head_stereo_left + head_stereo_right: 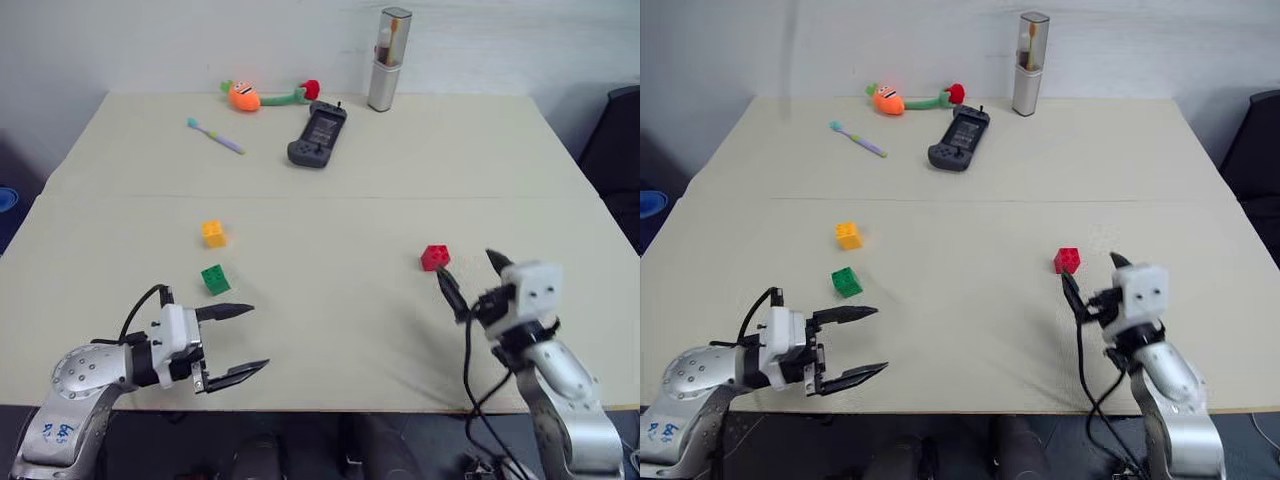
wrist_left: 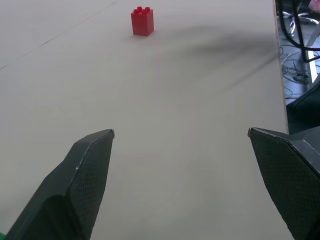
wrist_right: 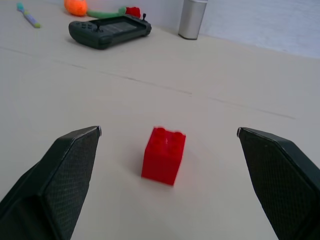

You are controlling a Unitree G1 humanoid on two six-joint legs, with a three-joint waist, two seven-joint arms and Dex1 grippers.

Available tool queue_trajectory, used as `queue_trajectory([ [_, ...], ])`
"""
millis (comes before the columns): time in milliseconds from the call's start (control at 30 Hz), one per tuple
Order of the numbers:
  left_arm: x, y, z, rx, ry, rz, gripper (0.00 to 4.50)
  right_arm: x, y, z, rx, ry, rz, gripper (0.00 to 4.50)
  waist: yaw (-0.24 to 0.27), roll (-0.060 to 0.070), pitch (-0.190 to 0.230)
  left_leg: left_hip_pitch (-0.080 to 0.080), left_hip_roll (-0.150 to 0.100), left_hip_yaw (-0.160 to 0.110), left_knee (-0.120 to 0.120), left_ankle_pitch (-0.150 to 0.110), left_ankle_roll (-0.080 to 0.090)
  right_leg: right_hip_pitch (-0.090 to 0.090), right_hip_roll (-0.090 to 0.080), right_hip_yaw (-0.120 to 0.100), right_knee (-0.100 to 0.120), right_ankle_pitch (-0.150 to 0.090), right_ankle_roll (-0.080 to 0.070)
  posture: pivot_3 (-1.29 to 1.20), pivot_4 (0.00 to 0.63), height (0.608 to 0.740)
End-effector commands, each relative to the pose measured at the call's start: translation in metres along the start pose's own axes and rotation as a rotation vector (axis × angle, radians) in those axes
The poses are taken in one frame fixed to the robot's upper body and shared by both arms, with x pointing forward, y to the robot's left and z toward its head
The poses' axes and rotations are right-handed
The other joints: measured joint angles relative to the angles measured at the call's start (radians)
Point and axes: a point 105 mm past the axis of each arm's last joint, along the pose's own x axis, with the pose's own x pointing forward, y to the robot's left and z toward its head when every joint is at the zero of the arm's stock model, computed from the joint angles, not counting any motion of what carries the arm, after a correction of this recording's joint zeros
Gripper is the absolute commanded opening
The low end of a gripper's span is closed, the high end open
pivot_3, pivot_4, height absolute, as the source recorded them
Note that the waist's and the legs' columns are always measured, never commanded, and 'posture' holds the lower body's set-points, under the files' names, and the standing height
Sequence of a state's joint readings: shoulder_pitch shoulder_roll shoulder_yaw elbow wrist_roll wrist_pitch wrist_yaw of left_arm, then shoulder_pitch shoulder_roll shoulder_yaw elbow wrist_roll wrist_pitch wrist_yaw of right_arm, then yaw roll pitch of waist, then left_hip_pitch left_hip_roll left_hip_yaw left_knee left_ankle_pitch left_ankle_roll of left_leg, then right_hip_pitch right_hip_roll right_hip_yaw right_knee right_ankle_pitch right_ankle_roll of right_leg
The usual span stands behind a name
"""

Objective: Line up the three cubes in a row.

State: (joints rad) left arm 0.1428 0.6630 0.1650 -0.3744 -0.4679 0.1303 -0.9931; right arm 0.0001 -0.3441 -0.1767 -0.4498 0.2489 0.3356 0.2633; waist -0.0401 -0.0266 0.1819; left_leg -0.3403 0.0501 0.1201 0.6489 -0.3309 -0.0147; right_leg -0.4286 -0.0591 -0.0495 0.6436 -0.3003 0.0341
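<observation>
Task status: cubes not yet in a row, judging by the layout. The yellow-orange cube [image 1: 213, 233] and green cube [image 1: 215, 278] sit close together, left of centre in the head view, green just below yellow-orange. The red cube [image 1: 435, 257] lies well apart at right of centre, on the table [image 1: 330, 210].

Right gripper [image 1: 470, 275], lower right of frame: fingers spread wide, holding nothing, just below the red cube. In the right wrist view the red cube [image 3: 163, 155] sits between the two fingers, not touched.

Left gripper [image 1: 240, 340], lower left: released, empty, just below the green cube.

Remaining, as judged: all of it. The red cube most likely has to travel left to join the pair, then alignment.

Clutter in the upper part of the frame: game controller [image 1: 318, 137], toothbrush [image 1: 214, 136], carrot plush [image 1: 245, 96], metal canister [image 1: 388, 60].
</observation>
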Motion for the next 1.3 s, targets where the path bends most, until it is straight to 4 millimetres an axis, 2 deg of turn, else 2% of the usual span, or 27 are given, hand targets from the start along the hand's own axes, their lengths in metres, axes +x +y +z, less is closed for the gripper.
queue_trajectory([
  [33,0.01,-0.002,0.004,0.021,-0.016,-0.024,4.5,0.024,-0.011,-0.004,0.005,0.025,-0.075,4.5,0.004,0.0,0.0,-0.001,0.0,0.0,0.001,0.0,0.0,0.0,0.0,0.0,0.0,0.0,0.0,0.0,0.15,0.74],
  [233,0.013,-0.003,0.006,0.026,-0.023,-0.012,4.5,0.045,-0.011,-0.021,0.046,0.103,-0.073,4.5,0.009,0.0,0.0,-0.001,0.0,0.0,0.001,0.0,0.002,0.0,-0.001,0.0,0.0,0.0,0.001,0.0,0.15,0.74],
  [333,0.012,-0.003,0.005,0.035,-0.016,-0.001,4.5,0.049,-0.004,-0.031,0.105,0.15,-0.032,3.92,0.007,0.0,0.0,-0.001,0.0,0.0,0.001,0.0,0.003,0.0,-0.001,0.0,0.0,0.0,0.001,0.0,0.15,0.74],
  [500,0.011,0.0,0.005,0.043,-0.015,0.02,4.5,0.047,0.002,-0.028,0.137,0.146,0.004,2.19,0.006,0.0,0.0,0.0,0.0,0.0,0.0,-0.001,0.004,0.0,-0.001,0.0,0.001,0.0,0.001,0.0,0.15,0.74],
  [567,0.01,0.002,0.005,0.047,-0.013,0.023,4.5,0.047,0.005,-0.018,0.16,0.103,0.067,1.52,0.006,0.0,0.0,-0.001,0.0,0.0,0.0,-0.001,0.004,0.0,-0.001,0.0,0.001,0.0,0.001,0.0,0.15,0.74],
  [633,0.011,0.003,0.006,0.05,-0.013,0.025,4.5,0.046,0.01,-0.005,0.151,0.049,0.156,1.5,0.007,0.0,0.0,-0.001,0.0,0.0,0.0,-0.001,0.004,0.0,-0.001,0.0,0.001,0.001,0.001,0.0,0.15,0.74],
  [700,0.009,0.006,0.005,0.05,-0.009,0.029,4.5,0.026,0.045,0.015,-0.061,-0.038,0.608,1.5,0.009,0.003,0.002,-0.001,0.0,0.0,0.001,-0.001,0.005,0.0,-0.001,0.0,0.0,0.001,0.001,0.0,0.15,0.74],
  [733,0.008,0.007,0.005,0.048,-0.006,0.03,4.5,0.013,0.055,0.015,-0.133,-0.027,0.801,1.5,0.01,0.004,0.002,-0.001,0.0,0.001,0.001,-0.002,0.007,0.0,-0.001,0.0,-0.001,0.001,0.002,0.0,0.15,0.74],
  [767,0.008,0.007,0.004,0.045,-0.003,0.029,4.5,0.005,0.058,0.011,-0.185,0.005,0.923,1.5,0.011,0.003,0.002,-0.001,-0.001,0.001,0.001,-0.002,0.008,0.0,-0.001,0.0,-0.001,0.001,0.002,0.0,0.15,0.74],
  [833,0.007,0.008,0.002,0.042,0.003,0.025,4.5,0.004,0.057,0.006,-0.213,0.04,1.013,1.5,0.008,0.001,0.001,0.0,0.0,0.0,0.001,-0.002,0.008,0.002,0.0,-0.001,-0.003,0.001,0.002,0.0,0.15,0.74],
  [933,0.006,0.009,0.001,0.037,0.012,0.018,4.5,0.003,0.065,0.001,-0.263,0.063,1.223,1.5,0.003,0.0,0.002,0.001,0.0,0.001,0.002,-0.002,0.007,0.002,0.0,-0.001,-0.001,0.001,0.002,0.0,0.15,0.74],
  [1067,0.006,0.007,0.002,0.034,0.016,0.016,4.5,0.01,0.07,-0.011,-0.248,0.064,1.323,1.5,0.01,0.0,0.002,0.001,0.0,0.001,0.002,-0.002,0.007,0.002,0.0,-0.001,-0.001,0.001,0.002,0.0,0.15,0.74],
  [1300,0.001,0.004,0.004,0.032,0.027,0.019,4.5,0.02,0.073,-0.033,-0.298,0.066,1.369,1.5,0.011,0.0,0.002,0.0,0.0,0.001,0.004,-0.001,0.006,0.002,-0.002,-0.001,-0.001,0.001,0.002,0.0,0.15,0.74],
])
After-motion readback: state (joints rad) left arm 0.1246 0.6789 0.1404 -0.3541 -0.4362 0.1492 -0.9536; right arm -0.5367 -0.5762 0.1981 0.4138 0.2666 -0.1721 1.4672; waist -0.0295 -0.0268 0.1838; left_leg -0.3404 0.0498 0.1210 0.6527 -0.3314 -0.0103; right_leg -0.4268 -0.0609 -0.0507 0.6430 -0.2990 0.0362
